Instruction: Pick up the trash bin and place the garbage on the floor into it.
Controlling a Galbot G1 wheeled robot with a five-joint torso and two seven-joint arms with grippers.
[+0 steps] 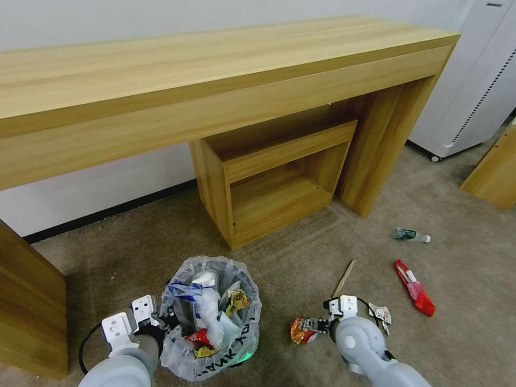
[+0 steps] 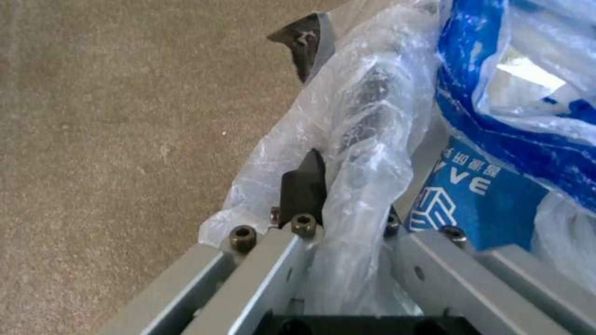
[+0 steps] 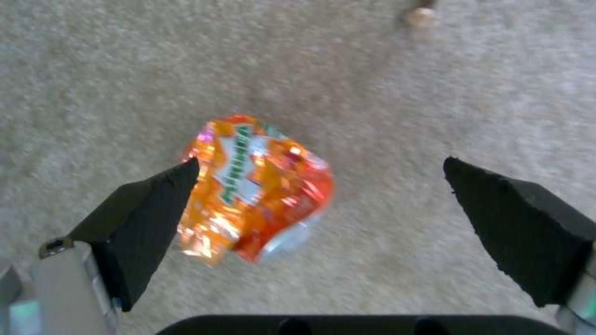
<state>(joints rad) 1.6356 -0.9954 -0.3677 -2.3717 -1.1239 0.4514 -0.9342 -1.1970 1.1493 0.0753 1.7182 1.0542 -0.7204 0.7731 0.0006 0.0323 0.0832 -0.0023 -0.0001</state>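
As right gripper (image 3: 320, 200) hovers spread, orange can (image 3: 258, 186) beside one jaw

Orange can (image 3: 258, 186), green lettering; red wrapper (image 1: 415, 287); beige floor (image 1: 301, 258).

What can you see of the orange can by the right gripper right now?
The orange can is crushed and crumpled, shiny metal with orange-red print and a white-and-green label, its silver end showing. It lies on its side on the beige carpet, to the right of the trash bin. The right gripper is open around it, one finger at its edge; contact is unclear.
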